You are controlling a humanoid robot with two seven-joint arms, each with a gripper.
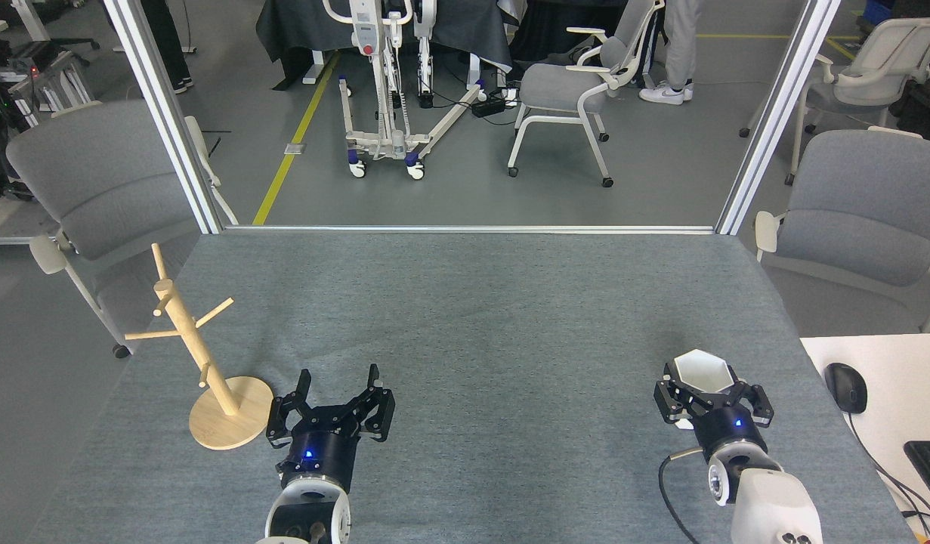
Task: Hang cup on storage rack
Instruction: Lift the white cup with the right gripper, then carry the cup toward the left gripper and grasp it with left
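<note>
On the near right of the grey felt-covered table (465,302), saw the right gripper (712,393) with its dark fingers closed around the cup (704,372), a matte white faceted thing with a hexagonal rim facing up and its lower part hidden between the fingers. Could not tell whether the cup's base touched the cloth or hung just above it. Found the white forearm and a loose black cable coming in from the near edge behind that gripper, a small blue light lit on the black wrist. Over on the near left, noted the left gripper (335,385) spread wide with nothing between its two fingertips, pointing toward the far side, blue light lit too. Just to its left, and not touching it, spotted the storage rack (200,355): light wood, round disc base flat on the cloth, post leaning up and to the left in this view, thin pegs angling out, all bare. Well apart from the cup, nearly the whole table width between them. Beyond the far edge, made out an aluminium frame, grey chairs (102,181) either side, and a grey floor with a yellow line. At the far right, glimpsed a white desk (872,378) with a black mouse (846,387) and a keyboard corner (929,465).
</note>
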